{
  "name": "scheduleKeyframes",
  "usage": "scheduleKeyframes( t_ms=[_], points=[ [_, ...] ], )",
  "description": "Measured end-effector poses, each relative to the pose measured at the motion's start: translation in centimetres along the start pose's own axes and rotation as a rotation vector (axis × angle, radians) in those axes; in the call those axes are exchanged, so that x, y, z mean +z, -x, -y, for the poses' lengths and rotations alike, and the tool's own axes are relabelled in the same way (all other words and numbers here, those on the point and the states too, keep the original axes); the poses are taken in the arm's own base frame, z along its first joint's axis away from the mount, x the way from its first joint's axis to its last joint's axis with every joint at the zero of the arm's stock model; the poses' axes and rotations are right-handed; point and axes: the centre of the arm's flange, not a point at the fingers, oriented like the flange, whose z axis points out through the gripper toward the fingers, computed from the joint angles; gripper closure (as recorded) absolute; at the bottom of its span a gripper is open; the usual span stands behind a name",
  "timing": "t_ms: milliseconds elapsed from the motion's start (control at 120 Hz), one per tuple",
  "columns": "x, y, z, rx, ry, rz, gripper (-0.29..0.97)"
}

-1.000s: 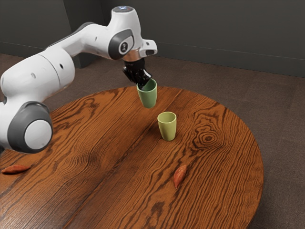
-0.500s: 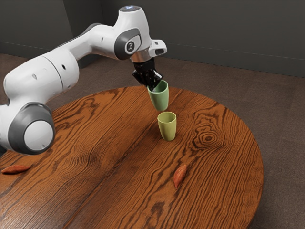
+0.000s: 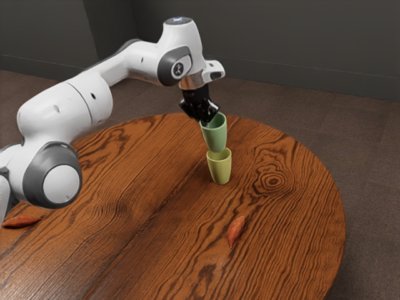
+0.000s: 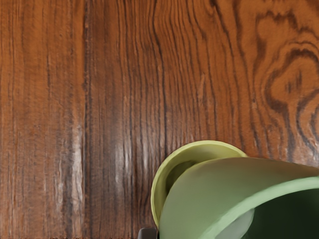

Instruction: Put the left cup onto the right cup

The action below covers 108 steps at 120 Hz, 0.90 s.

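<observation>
The white arm [image 3: 94, 94] comes in from the exterior view's left and reaches out over a round wooden table [image 3: 125, 187]. Its black gripper [image 3: 202, 112] points down and has hold of the dark green cup [image 3: 214, 132] by the rim. The fingers are pinched close together on the cup's edge. It looks like one finger is inside the cup and one is outside, but that part is dark and hard to see.

The dark green cup is up in the air and leans a little. Right under it, the yellow-green cup [image 3: 219, 167] stands upright on the table, near the middle. The bottom of the dark green cup sits at the mouth of the yellow-green cup, maybe dipping just inside. I cannot tell if the two cups touch.

From the wrist view, the dark green cup [image 4: 239, 199] is big and close, just below the hand. It covers much of the open top of the yellow-green cup [image 4: 197, 148].

A small orange-brown thing (maybe a sweet potato) [image 3: 235, 230] lies on the table, nearer the front edge than the cups. Another one [image 3: 20, 221] lies far off at the exterior view's left.
</observation>
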Motion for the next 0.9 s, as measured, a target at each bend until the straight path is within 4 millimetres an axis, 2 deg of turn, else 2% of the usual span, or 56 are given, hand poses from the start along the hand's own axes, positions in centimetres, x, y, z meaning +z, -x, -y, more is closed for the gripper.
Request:
scheduleKeyframes(
  t_ms=[117, 333, 550, 650, 767, 833, 900],
  points=[
    [1.3, 0.1, -0.1, -0.005, 0.001, 0.021, 0.78],
    [2.4, 0.3, -0.3, -0.012, -0.001, 0.038, 0.78],
    [3.1, 0.2, -0.1, -0.017, -0.007, 0.039, 0.33],
    [3.2, 0.2, -0.1, -0.019, -0.008, 0.039, 0.20],
    [3.1, 0.2, -0.2, -0.019, -0.008, 0.036, 0.12],
    [1.9, 0.2, -0.1, -0.020, -0.012, 0.024, 0.09],
    [-1.0, 0.6, -0.1, -0.016, -0.026, 0.002, 0.06]
  ],
)
